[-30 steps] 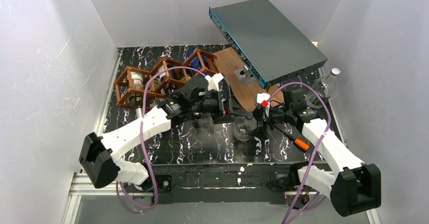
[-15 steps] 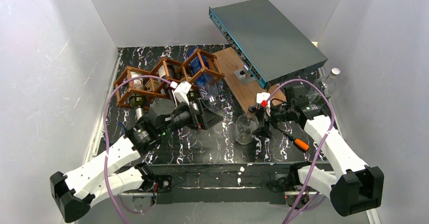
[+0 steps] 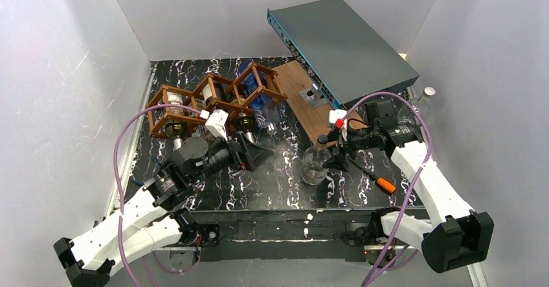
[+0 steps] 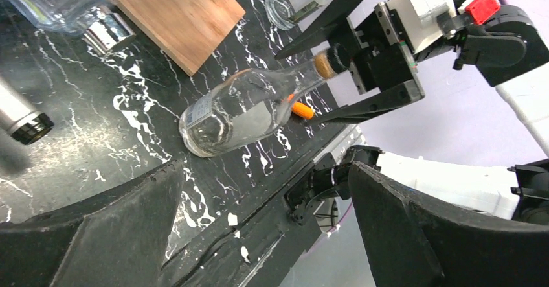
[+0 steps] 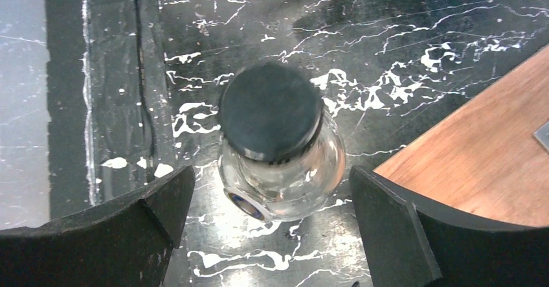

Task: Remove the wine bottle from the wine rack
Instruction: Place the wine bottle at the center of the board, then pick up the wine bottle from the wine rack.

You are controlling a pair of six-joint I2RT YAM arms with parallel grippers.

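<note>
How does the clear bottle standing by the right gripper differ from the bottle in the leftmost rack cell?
The clear bottle stands upright on the table; the rack bottle lies on its side. The clear bottle sits inside the open right gripper; the rack bottle is caged by the wine rack bars. Neither is gripped.

The wine bottle (image 4: 239, 109) is gleaming as clear, smooth glass. The wine rack (image 3: 217, 102) is showing reddish-brown wood.

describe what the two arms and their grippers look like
Both the left arm and right arm have white shells with black joints and a looping purple cable each. The left gripper and right gripper have black wedge-shaped fingers and a white block; the right's carries a red tab.
</note>
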